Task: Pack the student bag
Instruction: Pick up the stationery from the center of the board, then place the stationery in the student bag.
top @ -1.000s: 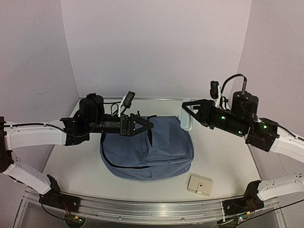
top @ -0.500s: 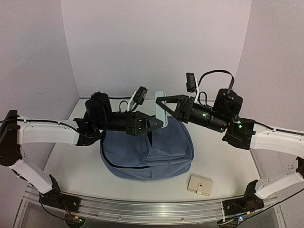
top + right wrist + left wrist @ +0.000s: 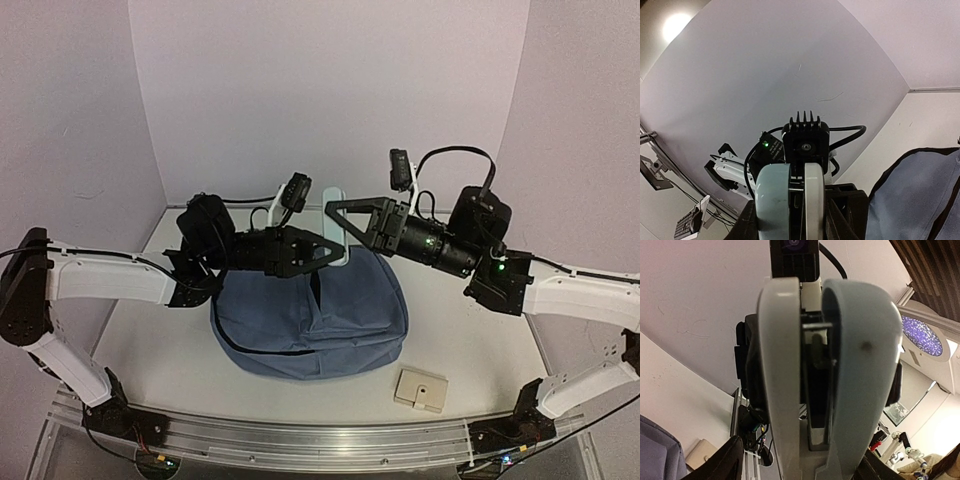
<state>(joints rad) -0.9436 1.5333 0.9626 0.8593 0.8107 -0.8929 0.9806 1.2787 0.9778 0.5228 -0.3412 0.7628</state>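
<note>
Top view: bright, even, diffuse light with a faint lilac cast; soft shadow on the desk (image 3: 150, 350) under the student bag (image 3: 340, 310); mild grain, sharp throughout. Left wrist view: heavy fisheye bending at the edges; ceiling lamp (image 3: 922, 335) blown out upper right; pale object (image 3: 860, 365) close and soft. Right wrist view: lamp glare (image 3: 675, 25) in the upper left corner; walls bowed.

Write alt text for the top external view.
Two robot arms meet above a slate-blue student bag on the table, the right claw holding a pale stapler upright at the tips of the left claw. A small tan box sits near the front edge.
</note>
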